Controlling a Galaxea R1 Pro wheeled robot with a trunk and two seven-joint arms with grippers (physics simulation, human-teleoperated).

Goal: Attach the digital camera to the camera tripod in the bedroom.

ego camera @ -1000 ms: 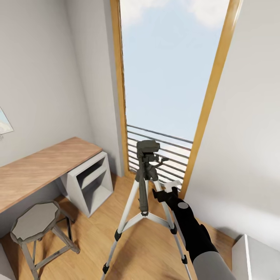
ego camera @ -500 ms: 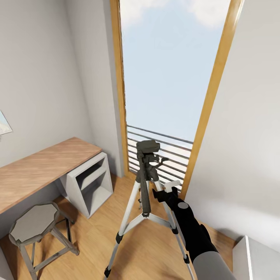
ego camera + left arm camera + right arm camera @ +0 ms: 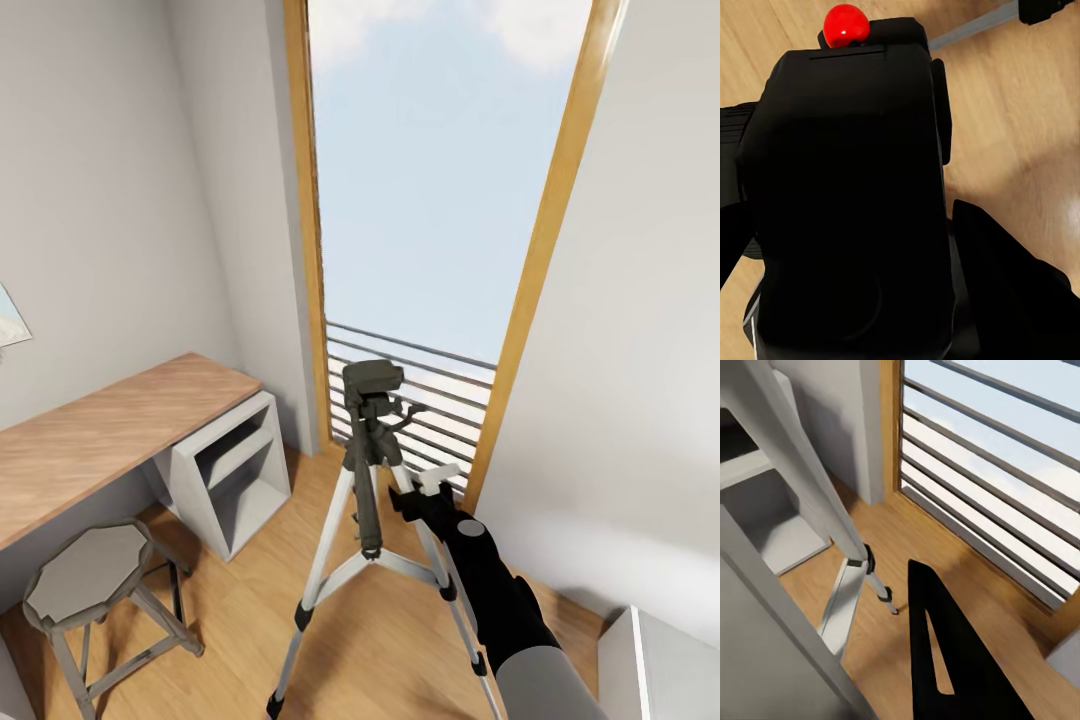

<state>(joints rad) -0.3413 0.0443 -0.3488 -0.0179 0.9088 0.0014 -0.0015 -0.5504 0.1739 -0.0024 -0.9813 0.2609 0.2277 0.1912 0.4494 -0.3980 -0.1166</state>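
Camera tripod (image 3: 365,470) standing on the wood floor (image 3: 250,610) before the tall window (image 3: 440,200). Right pincer (image 3: 425,492) touching 1 tripod leg, opening impossible to tell. Left pincer (image 3: 967,247) clamped around the black digital camera (image 3: 847,195), red dot up.

No readable text or labels anywhere
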